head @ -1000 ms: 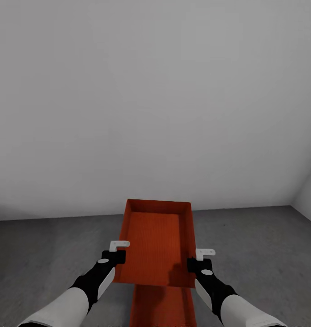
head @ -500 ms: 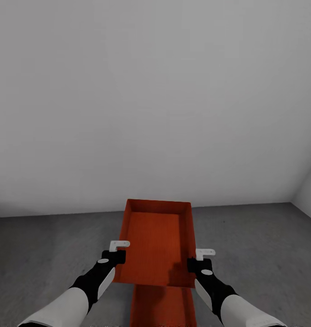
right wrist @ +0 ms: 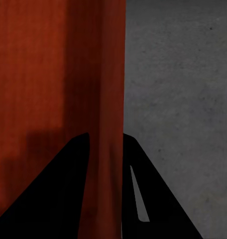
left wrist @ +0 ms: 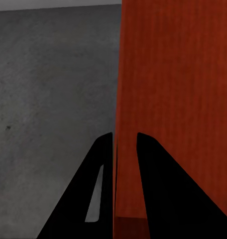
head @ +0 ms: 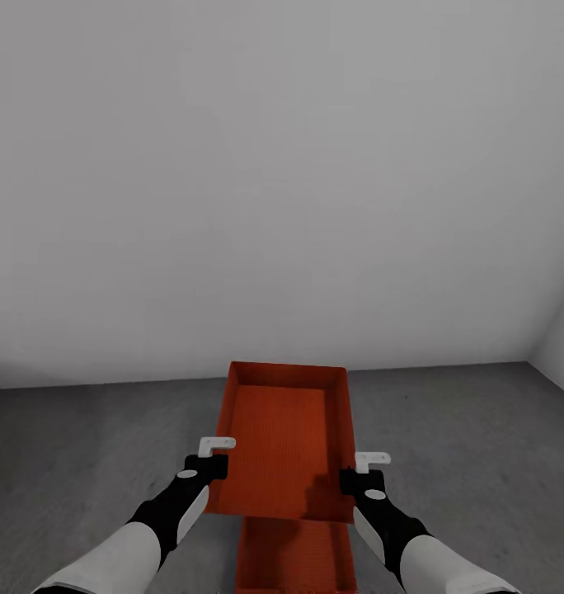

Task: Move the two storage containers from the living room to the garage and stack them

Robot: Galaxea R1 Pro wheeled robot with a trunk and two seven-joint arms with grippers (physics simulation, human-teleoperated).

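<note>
One orange-red storage container [head: 282,437] hangs level above the dark grey garage floor [head: 84,445], held by its two long walls. My left gripper [head: 212,462] is shut on its left wall and my right gripper [head: 356,474] on its right wall. The left wrist view has my left gripper [left wrist: 124,142] pinching the thin orange wall [left wrist: 173,74], and the right wrist view has my right gripper [right wrist: 106,139] pinching the other wall [right wrist: 44,64]. The second storage container [head: 294,553] lies lower down, close to me, its far end hidden under the held one.
A plain light grey wall [head: 282,165] stands straight ahead, meeting the floor just past the held container. A second wall [head: 562,346] forms a corner at the far right. Bare concrete floor [left wrist: 54,74] stretches to either side of the containers.
The line where wall meets floor has risen slightly in the picture, so the camera has shifted. Both grippers and the held container keep their places in the view.
</note>
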